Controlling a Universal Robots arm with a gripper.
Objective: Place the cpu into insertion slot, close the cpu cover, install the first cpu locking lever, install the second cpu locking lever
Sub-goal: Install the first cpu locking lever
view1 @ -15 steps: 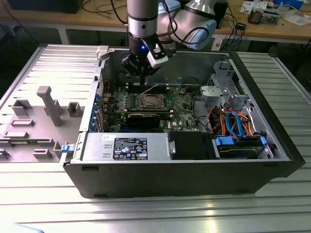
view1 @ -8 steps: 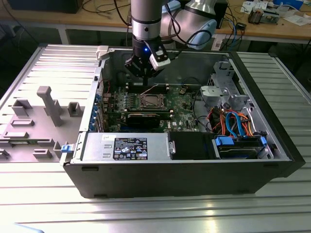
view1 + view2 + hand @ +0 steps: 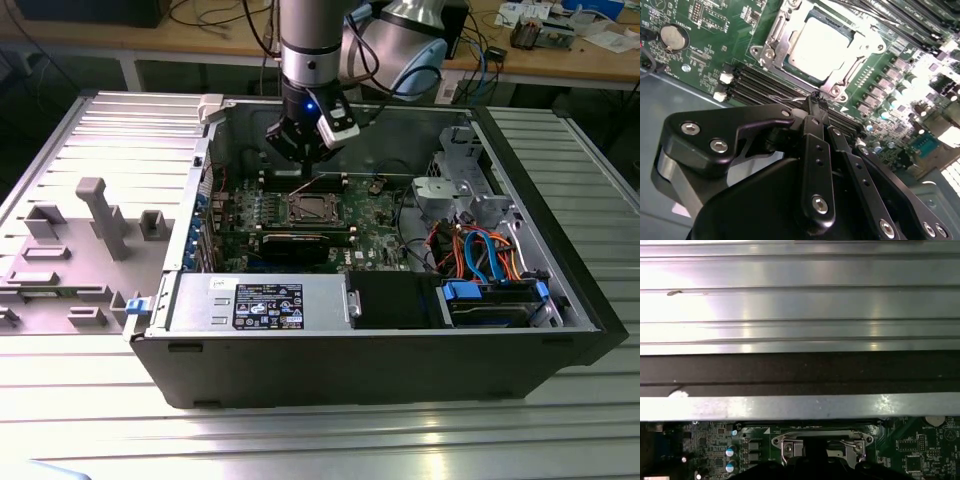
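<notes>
gripper [image 3: 818,101]: fingers together, tips low at the socket's edge, just beside a thin wire rod [image 3: 790,98], probably a locking lever; pinched or not, unclear | cpu [image 3: 832,42]: seated in insertion slot [image 3: 312,209] | cpu cover [image 3: 781,32]: down over chip | progress: placing and cover done; levers seemingly left

Hard overhead light bleaches the cpu [image 3: 827,42] just beyond the fingers [image 3: 816,130] almost white, and the motherboard [image 3: 900,85] off to one side of them blooms out (real glare there). The ribbed table [image 3: 300,440] gleams in streaks; the fingers themselves are dark, in shade.
</notes>
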